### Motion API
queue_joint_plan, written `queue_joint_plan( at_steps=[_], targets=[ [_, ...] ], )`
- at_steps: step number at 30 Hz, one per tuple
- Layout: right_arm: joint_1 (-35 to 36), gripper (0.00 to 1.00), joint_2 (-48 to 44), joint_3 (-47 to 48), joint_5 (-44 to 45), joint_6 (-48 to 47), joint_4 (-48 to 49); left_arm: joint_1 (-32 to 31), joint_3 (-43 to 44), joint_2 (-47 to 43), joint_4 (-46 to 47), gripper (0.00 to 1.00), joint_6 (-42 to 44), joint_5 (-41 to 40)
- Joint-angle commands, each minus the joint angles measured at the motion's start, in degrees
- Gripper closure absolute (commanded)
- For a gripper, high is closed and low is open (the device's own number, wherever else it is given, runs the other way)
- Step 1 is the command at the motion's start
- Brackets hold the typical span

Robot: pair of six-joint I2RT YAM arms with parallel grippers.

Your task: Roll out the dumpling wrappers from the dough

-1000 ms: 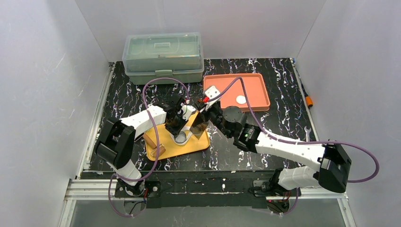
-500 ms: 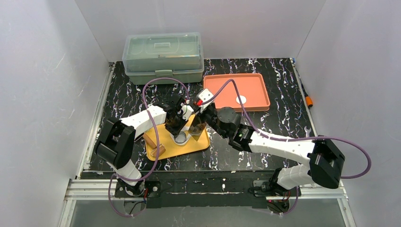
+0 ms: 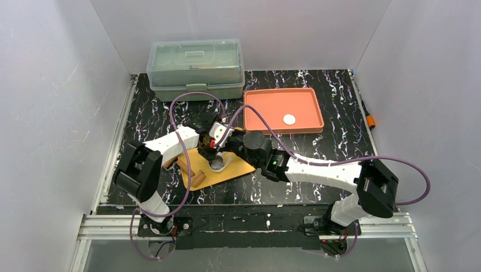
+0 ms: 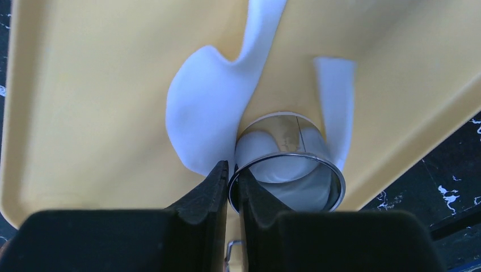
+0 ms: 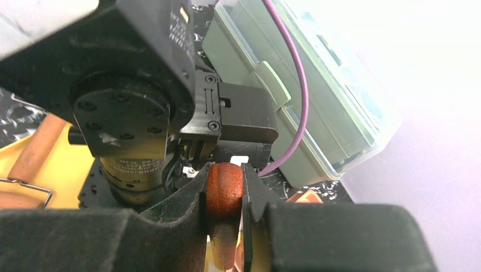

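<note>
- Dough (image 4: 204,119) was spread as a thin white sheet with ragged, torn strips on the yellow tray (image 4: 85,85), close to one of its edges.
- More white dough was enclosed by a metal ring (image 4: 283,129) standing on the sheet. Whether a disc was cut free inside could not be told.
- The sheet was judged soft, light, sticky and easily torn. A cut round would best be taken gently at its rim or lifted from beneath, never pinched in the middle.
- The ring's wall was pinched by the left gripper (image 4: 232,175), one finger outside and one inside, the jaws almost closed on the thin metal.
- A rounded brown wooden piece (image 5: 223,195) was clamped in the right gripper (image 5: 225,187), the jaws parted only by its thickness, just beside the left wrist. Which tool it belonged to could not be told.
- One of the dumpling wrappers (image 3: 290,119), a small round disc, was laid on the orange tray (image 3: 266,105) toward the far right corner of the table (image 3: 317,147).
- A lidded box (image 3: 195,68) was set at the far edge.
</note>
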Motion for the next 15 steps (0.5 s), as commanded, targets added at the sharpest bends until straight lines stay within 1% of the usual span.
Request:
queue_joint_plan(
  at_steps=[1, 5, 8, 11, 13, 15],
  targets=[
    [-0.7, 0.99, 1.3, 1.3, 3.5, -12.2, -7.0, -0.8, -0.5, -0.8, -3.1, 0.91, 1.6, 0.8],
    [-0.6, 0.99, 1.1, 1.2, 5.3, -12.0, -6.7, -0.8, -0.6, -0.8, -3.0, 0.91, 1.8, 0.8],
    [-0.5, 0.99, 0.2, 1.1, 3.9, -9.4, -6.0, -0.9, -0.6, -1.0, -3.0, 0.91, 1.7, 1.0],
    [-0.5, 0.99, -1.0, -0.4, 3.1, -5.0, -2.0, -1.0, -0.4, -0.8, -2.9, 0.91, 1.7, 1.2],
    [-0.6, 0.99, -1.9, -1.8, 4.9, -1.7, 1.9, -1.1, -0.2, -0.6, -2.9, 0.91, 1.6, 1.5],
    [-1.5, 0.99, -3.1, -2.0, 6.2, 4.0, 4.0, -1.2, 0.2, -0.2, -2.9, 0.91, 1.6, 1.6]
  ],
)
